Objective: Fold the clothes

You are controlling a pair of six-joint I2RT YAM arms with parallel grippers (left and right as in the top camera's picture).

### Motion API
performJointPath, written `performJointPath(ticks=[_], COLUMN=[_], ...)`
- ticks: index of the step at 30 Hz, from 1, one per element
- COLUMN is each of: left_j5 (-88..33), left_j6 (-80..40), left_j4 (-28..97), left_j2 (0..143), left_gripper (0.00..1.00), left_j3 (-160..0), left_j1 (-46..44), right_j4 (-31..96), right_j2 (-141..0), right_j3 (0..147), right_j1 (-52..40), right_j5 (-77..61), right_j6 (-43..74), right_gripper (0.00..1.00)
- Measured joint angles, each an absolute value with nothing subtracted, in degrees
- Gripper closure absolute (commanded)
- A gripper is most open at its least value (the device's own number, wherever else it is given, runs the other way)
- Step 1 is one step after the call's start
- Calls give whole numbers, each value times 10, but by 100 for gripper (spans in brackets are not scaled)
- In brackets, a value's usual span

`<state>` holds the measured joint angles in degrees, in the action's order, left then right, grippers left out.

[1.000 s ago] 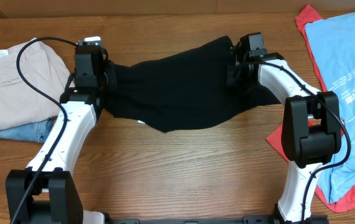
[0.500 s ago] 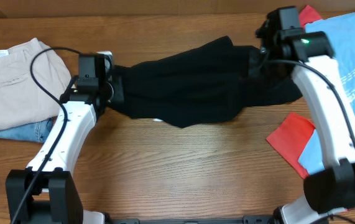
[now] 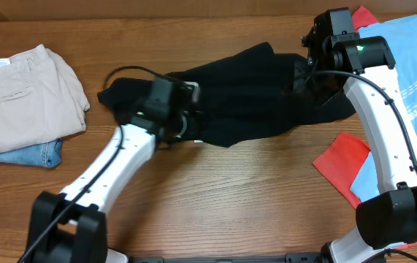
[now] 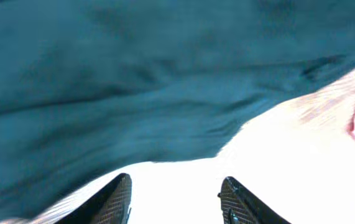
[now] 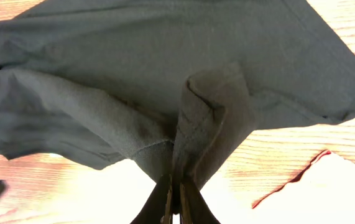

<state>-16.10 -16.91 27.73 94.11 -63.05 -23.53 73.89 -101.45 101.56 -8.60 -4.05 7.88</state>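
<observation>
**ITEM: black T-shirt, mid-fold, held at one end only**

Location. The black T-shirt (image 3: 245, 95) lies rumpled across the far middle of the table (image 3: 230, 197), running from a bunched left end to the right arm.

Tools. The right gripper (image 5: 176, 186) is pinched tight on a raised fold of the black cloth. The left gripper (image 4: 176, 186) has its jaws parted with nothing between them. It hangs over the shirt's near hem, where bare wood shows just past the edge.

Handling note (judgement). The shirt needs flattening before any fold. The free left tool should take the near hem or the left corner, gathering one layer rather than a bunch. The right hand should hold its pinch so the cloth can be drawn taut between the two. A loose grip risks dragging the whole garment sideways.

Edges and room. The near half of the table is bare wood, giving good space to spread. To the right, the light-blue shirt (image 3: 405, 73) and red shirt (image 3: 339, 164) lie close to the right arm. To the left, beige trousers (image 3: 18, 95) rest folded on jeans (image 3: 39, 155), very close to the shirt.
</observation>
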Motion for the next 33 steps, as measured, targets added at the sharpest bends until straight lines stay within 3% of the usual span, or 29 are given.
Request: performJointPath(ticks=[14, 15, 17, 19, 31, 33], left_j5=[-147, -140, -131, -126, -95, -78], left_j6=[-312, -315, -319, -328, -342, -342], left_j4=[105, 101, 97, 97, 165, 204], left_j2=[1106, 1109, 1116, 1126, 1130, 1118], left_gripper=[43, 50, 76, 95, 96, 96], left_j3=[-627, -627, -630, -635, -656, -656], left_j1=[-351, -357, -364, -368, -356, -340], right_j4=[741, 741, 741, 741, 742, 742], right_j2=[-1014, -1014, -1014, -1014, -1014, -1014], right_j3=[1015, 1015, 1015, 1015, 1015, 1015], right_j1=[-86, -86, -86, -86, -86, -86], right_j5=[-41, -41, -41, -41, -41, -41], right_j6=[78, 78, 79, 79, 79, 79], right_gripper=[96, 96, 96, 96, 95, 87])
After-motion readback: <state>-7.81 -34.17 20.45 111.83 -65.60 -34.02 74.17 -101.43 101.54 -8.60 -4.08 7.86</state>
